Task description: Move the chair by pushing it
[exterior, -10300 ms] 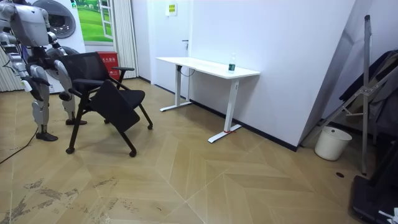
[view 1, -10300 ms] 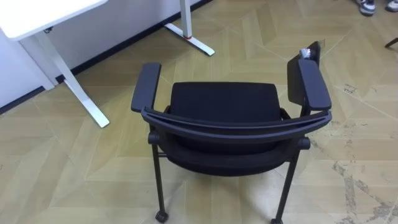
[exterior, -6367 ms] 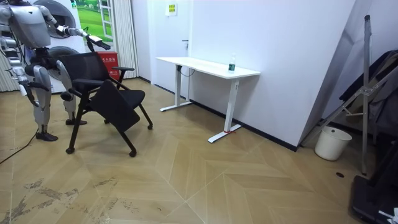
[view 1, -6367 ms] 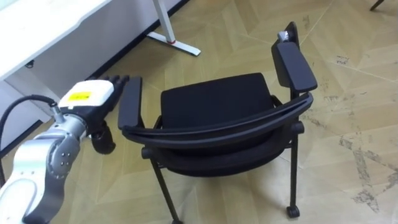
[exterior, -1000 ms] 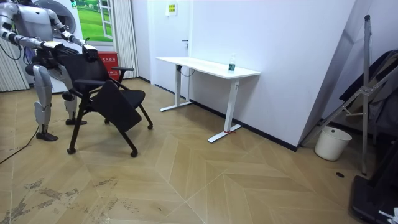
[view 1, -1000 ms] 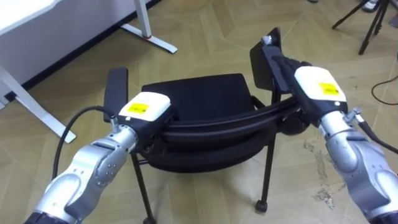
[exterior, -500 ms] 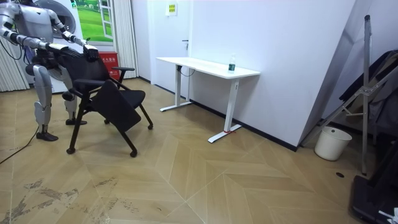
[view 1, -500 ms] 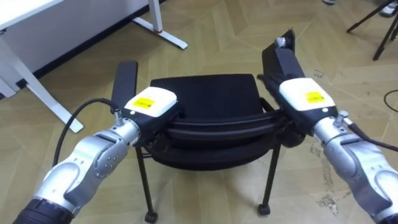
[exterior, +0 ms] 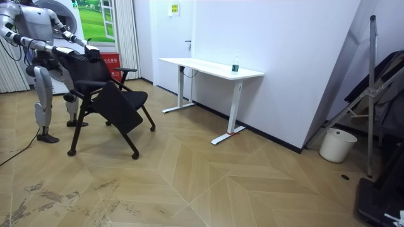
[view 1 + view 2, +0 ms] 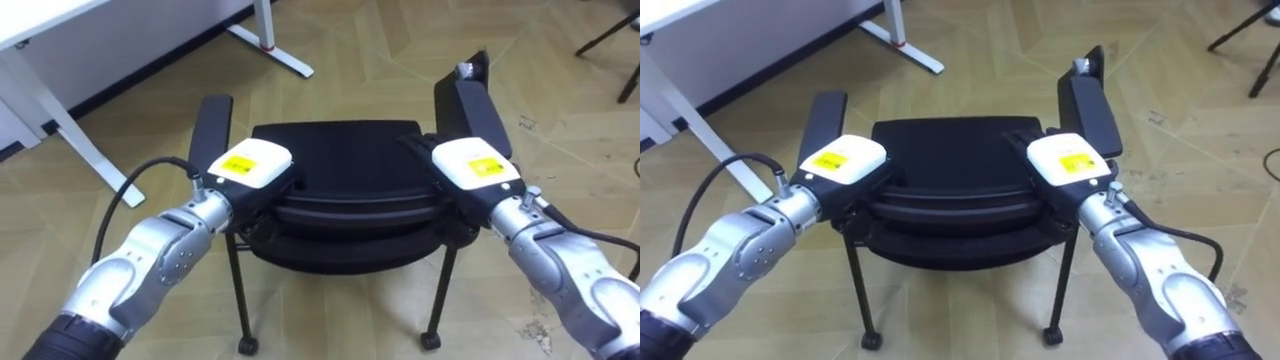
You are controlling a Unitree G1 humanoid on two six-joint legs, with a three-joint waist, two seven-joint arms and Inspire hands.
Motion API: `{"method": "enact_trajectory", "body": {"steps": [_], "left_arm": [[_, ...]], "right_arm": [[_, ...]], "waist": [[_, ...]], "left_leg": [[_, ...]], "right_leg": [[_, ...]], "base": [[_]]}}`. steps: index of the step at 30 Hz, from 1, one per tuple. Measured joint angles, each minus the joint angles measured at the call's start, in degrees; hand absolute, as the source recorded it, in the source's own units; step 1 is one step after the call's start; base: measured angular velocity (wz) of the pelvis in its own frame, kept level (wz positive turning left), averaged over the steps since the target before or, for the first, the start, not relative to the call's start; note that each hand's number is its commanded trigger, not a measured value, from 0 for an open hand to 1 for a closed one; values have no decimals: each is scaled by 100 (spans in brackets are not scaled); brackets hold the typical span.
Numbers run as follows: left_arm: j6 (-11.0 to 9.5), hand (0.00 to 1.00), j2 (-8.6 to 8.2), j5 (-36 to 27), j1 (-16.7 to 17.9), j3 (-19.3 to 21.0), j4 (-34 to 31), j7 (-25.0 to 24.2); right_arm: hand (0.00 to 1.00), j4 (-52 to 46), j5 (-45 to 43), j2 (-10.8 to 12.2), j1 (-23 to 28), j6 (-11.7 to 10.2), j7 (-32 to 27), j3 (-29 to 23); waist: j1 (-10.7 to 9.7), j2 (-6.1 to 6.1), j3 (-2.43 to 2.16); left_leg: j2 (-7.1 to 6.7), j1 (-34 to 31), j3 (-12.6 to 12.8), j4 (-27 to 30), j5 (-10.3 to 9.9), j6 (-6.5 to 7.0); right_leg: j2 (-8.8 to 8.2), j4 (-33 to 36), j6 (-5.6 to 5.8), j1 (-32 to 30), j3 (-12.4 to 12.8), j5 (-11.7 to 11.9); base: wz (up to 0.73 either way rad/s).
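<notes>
A black chair (image 10: 340, 160) with two armrests stands square in front of me, its seat facing away; in the right eye view its seat (image 10: 950, 150) lies between my arms. My left hand (image 10: 250, 168) sits on the left end of the curved backrest rail (image 10: 350, 208), fingers curled over it. On the rail's right end rests my right hand (image 10: 475, 168), below the right armrest (image 10: 472, 105), fingers straight. In the room view I stand behind the chair (image 9: 107, 94) at the room view's left, both arms stretched to its back.
A white desk (image 9: 211, 68) stands ahead along the wall; its leg (image 10: 60, 120) and foot (image 10: 280, 55) show at upper left. A white bucket (image 9: 338, 145) and a leaning frame (image 9: 372, 94) stand far off at the room view's right. Open wooden floor lies between.
The eye view has swung, so the chair now sits centred and square. Both hands stay on the backrest rail. In the room view the chair has hardly moved.
</notes>
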Motion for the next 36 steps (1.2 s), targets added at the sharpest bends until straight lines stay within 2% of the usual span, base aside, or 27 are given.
{"method": "enact_trajectory", "body": {"steps": [1,4,7,15,28,36], "left_arm": [[1,100,0,-8,-10,-28,39,77],[1,100,-3,-36,-25,-99,142,214],[4,100,-3,-36,-25,-117,156,243],[2,100,3,-31,-25,-119,156,253],[-5,100,23,-27,-58,-183,184,357],[52,100,18,-39,-111,-291,322,484]], "right_arm": [[100,-1,-6,-5,-1,18,-82,9],[100,6,-190,5,0,59,-262,22],[100,37,-280,9,3,62,-374,43],[100,176,-500,-81,5,41,-687,220],[100,423,-545,-90,19,-15,-1218,308],[100,505,-548,-14,9,119,-1336,420]], "waist": [[-24,49,7],[-88,177,-19],[-107,211,-19],[-121,171,-35],[-122,126,-13],[-115,115,-8]], "left_leg": [[1,-13,-19,0,-2,-2],[-6,-46,-56,1,-4,-6],[-7,-45,-64,2,-3,-6],[-9,-44,-76,8,-4,-6],[-8,-49,-115,13,-3,-6],[7,-32,-119,53,-4,-6]], "right_leg": [[4,1,-1,-1,-16,0],[3,12,0,-12,-51,0],[4,13,-1,-9,-63,0],[3,18,-1,-2,-75,1],[3,18,-1,40,-121,1],[-6,56,-1,50,-164,1]], "base": [[9],[7],[1],[0],[0],[0]]}}
